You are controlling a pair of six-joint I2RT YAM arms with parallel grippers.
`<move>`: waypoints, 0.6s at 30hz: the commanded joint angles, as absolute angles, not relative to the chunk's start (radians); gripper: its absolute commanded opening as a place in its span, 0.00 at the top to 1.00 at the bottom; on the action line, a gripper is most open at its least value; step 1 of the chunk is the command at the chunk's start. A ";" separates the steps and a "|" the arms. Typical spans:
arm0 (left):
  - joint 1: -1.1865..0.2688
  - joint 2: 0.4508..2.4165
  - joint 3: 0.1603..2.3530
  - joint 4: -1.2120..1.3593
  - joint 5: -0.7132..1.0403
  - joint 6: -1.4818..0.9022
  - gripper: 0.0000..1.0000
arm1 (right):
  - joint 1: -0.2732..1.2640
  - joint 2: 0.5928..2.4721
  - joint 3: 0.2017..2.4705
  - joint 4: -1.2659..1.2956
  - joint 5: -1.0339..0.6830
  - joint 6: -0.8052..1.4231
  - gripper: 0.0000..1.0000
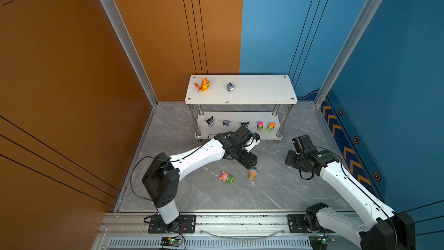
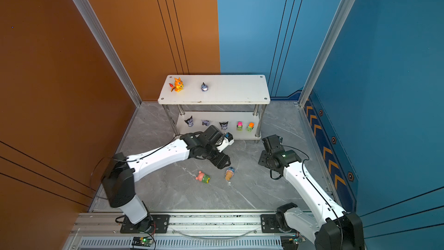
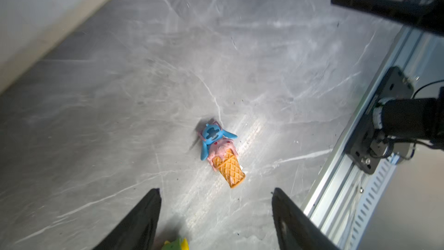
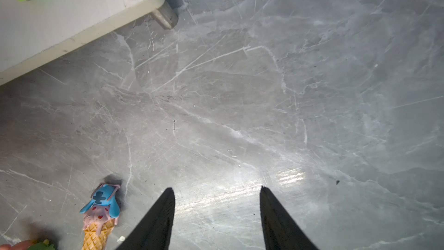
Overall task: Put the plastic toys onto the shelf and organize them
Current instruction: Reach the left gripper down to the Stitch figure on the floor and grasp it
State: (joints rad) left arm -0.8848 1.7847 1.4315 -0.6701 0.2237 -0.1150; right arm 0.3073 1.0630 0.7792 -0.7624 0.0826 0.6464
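The white two-tier shelf point(image 1: 259, 87) stands at the back. Its top board holds the orange dragon point(image 1: 203, 84) and grey-blue donkey point(image 1: 230, 87). Three black-purple imps point(image 1: 210, 121), a pink car point(image 1: 260, 125) and an orange car point(image 1: 271, 126) line the lower board. On the floor lie the pink bear point(image 1: 226, 177) and the blue creature on a cone point(image 1: 253, 173) point(image 3: 219, 150). My left gripper point(image 3: 216, 189) hovers open just short of the cone toy, nothing between its fingers. My right gripper point(image 4: 216, 187) is open over bare floor, to the right of that toy point(image 4: 102, 209).
An aluminium rail point(image 1: 228, 220) carrying both arm bases runs along the front edge. Orange and blue walls with metal posts close in the sides and back. The shelf's front right chrome leg point(image 4: 165, 19) is near my right gripper.
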 commanded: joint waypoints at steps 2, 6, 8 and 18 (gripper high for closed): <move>-0.936 1.926 1.568 -0.937 0.227 -0.079 0.28 | 0.300 1.039 0.732 -0.704 0.030 0.620 0.42; -0.951 1.988 1.626 -0.969 0.260 -0.086 0.30 | 0.298 1.029 0.715 -0.689 0.028 0.609 0.42; -0.955 2.015 1.645 -0.982 0.260 -0.084 0.30 | 0.298 1.029 0.713 -0.682 0.025 0.604 0.42; -0.955 2.093 1.704 -0.984 0.229 -0.086 0.31 | 0.296 1.049 0.695 -0.640 0.006 0.594 0.42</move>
